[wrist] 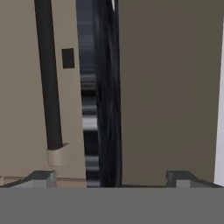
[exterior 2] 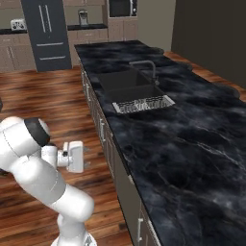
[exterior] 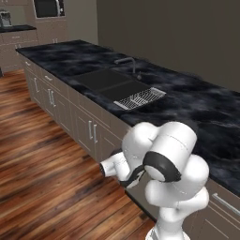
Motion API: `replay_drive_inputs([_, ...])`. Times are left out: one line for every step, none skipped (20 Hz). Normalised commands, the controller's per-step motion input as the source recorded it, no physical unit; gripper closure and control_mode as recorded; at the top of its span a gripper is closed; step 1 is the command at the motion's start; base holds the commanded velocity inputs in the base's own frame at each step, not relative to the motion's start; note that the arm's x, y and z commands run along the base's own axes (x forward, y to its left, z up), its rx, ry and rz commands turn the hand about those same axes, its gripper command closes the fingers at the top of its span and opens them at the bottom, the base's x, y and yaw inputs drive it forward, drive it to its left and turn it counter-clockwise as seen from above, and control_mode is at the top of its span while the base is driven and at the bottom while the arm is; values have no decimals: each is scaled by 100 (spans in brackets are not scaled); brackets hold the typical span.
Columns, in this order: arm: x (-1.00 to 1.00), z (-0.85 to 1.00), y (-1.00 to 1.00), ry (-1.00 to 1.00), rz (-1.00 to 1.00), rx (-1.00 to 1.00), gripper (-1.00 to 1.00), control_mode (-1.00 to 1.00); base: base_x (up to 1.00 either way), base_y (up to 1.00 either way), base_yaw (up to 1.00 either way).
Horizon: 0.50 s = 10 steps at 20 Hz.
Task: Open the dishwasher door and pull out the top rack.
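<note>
Facing hand [wrist: 109, 177], seemingly close: dishwasher door [wrist: 26, 87]

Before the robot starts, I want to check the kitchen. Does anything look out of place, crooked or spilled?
Nothing stands out. The dishwasher door looks flat with its dark bar handle straight. The counter shows no spill, and the wire drying tray sits squarely at the sink.

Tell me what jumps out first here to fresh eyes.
The long black marble countertop with its dark sink and wire drying tray dominates. Below it, the white arm's open gripper faces the taupe dishwasher door, close to its dark bar handle.
</note>
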Motion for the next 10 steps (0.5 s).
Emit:
replay_drive_inputs([30, -31, -3, 0, 0, 0, -100, -100, 0, 0, 0])
replay_drive_inputs([30, -30, -3, 0, 0, 0, -100, -100, 0, 0, 0])
replay_drive_inputs([29, -29, -4, 0, 0, 0, -100, -100, 0, 0, 0])
replay_drive_inputs([24, -27, -5, 0, 0, -1, -100, -100, 0, 0, 0])
replay_drive_inputs([22, -27, -4, 0, 0, -1, -100, -100, 0, 0, 0])
replay_drive_inputs([22, -26, -5, 0, 0, -2, -100, -100, 0, 0, 0])
replay_drive_inputs([21, -26, -5, 0, 0, -2, -100, -100, 0, 0, 0])
replay_drive_inputs([21, -25, -5, 0, 0, -2, -100, -100, 0, 0, 0])
replay_drive_inputs([22, -24, -4, 0, 0, -2, -100, -100, 0, 0, 0])
replay_drive_inputs([21, -21, -4, 0, -1, -3, -100, -100, 0, 0, 0])
